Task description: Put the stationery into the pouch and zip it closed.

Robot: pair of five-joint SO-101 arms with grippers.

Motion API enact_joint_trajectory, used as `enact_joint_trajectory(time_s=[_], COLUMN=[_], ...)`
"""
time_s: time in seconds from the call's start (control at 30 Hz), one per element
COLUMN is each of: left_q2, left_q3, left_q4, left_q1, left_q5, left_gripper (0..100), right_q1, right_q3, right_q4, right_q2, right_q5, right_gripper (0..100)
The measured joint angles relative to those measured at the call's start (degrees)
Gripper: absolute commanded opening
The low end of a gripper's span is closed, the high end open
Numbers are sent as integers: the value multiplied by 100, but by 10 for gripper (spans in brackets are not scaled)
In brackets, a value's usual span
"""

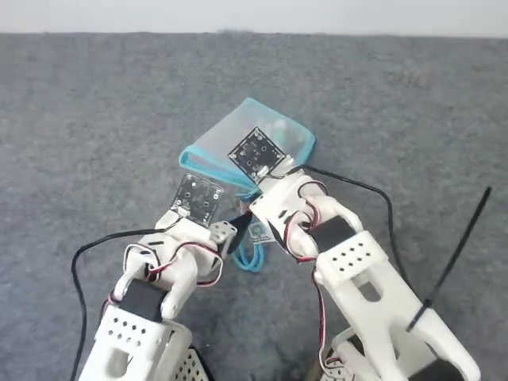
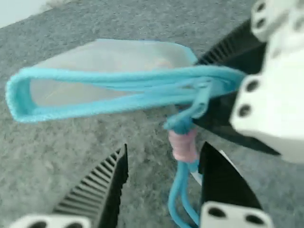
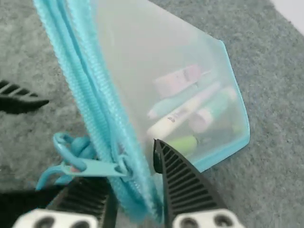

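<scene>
At the pouch (image 3: 190,95) zipper, right gripper (image 3: 128,171) tight, left gripper (image 2: 165,147) wide.

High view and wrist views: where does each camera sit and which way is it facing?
High view: fixed above the grey carpeted table, looking down on both white arms and the translucent turquoise-edged pouch.
Left wrist view: on the left arm, facing the pouch's zip; left pincer open astride the blue cord.
Right wrist view: on the right arm, looking along the pouch; right pincer clamps its zip edge.
All share the pouch.
</scene>
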Motion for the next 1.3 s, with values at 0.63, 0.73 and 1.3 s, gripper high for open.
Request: enact_joint_trajectory(time_s=[0.63, 0.73, 1.3], left_q2=[0, 0, 0], left_q3=[334, 334, 334], left_q4=[-484, -484, -738], left_q1=[-62, -141, -1354], left_q5=[-141, -246, -141], left_gripper=[28, 10, 13], right_q1=[-273, -273, 281], right_q3=[123, 167, 774], right_q4=[299, 290, -158], right_q2=[-220, -220, -246], right_q5=[0, 0, 536], right_gripper=[6, 6, 6])
